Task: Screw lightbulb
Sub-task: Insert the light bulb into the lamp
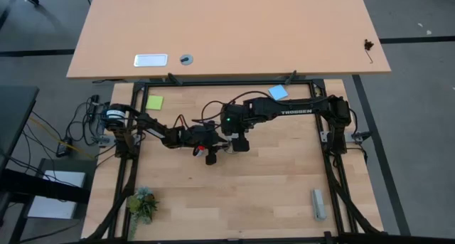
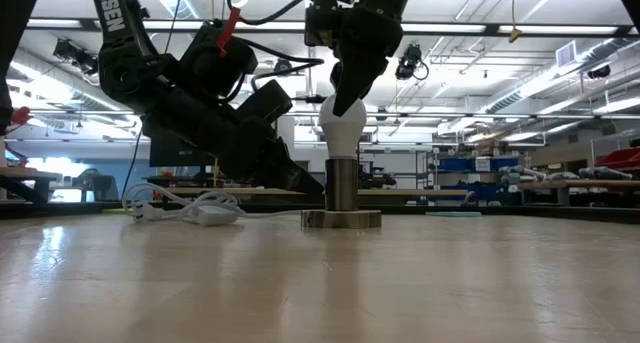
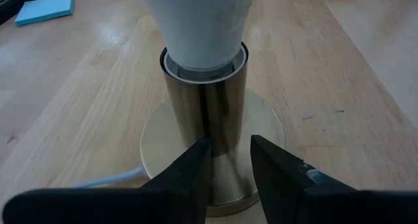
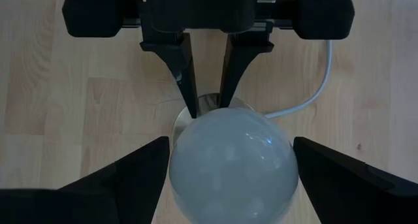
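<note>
The right gripper's fingers (image 4: 124, 168) flank the lightbulb (image 4: 232, 162), apart from it; the left gripper (image 4: 208, 96) is part open at the socket below.

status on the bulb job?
Left gripper part open at socket stem. Right gripper open around bulb, which sits upright in socket. Nothing in the way.

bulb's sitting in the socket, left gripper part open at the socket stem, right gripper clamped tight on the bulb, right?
Not quite. In the right wrist view the right gripper is open, its fingers clear of the lightbulb on both sides. The rest holds: the bulb sits in the socket, at whose stem the left gripper is part open.
</note>
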Robot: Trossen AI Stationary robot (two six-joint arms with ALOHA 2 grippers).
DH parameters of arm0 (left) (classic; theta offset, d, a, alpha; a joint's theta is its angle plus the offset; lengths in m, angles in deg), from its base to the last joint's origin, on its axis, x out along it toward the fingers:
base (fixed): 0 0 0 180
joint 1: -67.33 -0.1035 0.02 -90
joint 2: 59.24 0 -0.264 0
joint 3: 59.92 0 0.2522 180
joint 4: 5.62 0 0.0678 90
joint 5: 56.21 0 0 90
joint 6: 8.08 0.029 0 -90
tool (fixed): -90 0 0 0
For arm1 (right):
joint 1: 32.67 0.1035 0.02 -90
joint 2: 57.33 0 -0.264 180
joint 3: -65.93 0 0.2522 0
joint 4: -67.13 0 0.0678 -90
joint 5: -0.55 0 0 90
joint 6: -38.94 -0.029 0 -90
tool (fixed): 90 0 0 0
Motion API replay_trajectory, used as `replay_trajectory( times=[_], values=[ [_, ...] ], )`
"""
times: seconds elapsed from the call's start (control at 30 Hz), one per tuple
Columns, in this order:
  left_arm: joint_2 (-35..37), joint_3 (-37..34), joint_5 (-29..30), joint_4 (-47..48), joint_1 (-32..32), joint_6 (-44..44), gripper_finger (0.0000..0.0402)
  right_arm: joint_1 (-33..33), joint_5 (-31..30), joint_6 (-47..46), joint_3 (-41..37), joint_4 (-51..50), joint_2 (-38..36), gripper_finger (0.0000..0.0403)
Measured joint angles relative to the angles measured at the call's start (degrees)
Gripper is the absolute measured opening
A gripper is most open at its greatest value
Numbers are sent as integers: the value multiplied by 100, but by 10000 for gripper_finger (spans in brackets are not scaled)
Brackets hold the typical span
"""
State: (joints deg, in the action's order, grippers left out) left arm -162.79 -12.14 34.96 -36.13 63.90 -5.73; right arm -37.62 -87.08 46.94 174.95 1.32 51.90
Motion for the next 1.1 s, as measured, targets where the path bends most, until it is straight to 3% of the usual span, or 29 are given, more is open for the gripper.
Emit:
replay_trajectory(
  times=[0.3,0.57,1.1],
  values=[
    [0,0,-20,2,0,-2,114,33,-105,386,514,-248,-13,333],
    [0,-2,-17,3,0,-2,114,189,-134,1887,633,-829,12,316],
    [0,-2,7,-2,0,-4,114,184,-140,1920,633,-878,24,260]
  ],
)
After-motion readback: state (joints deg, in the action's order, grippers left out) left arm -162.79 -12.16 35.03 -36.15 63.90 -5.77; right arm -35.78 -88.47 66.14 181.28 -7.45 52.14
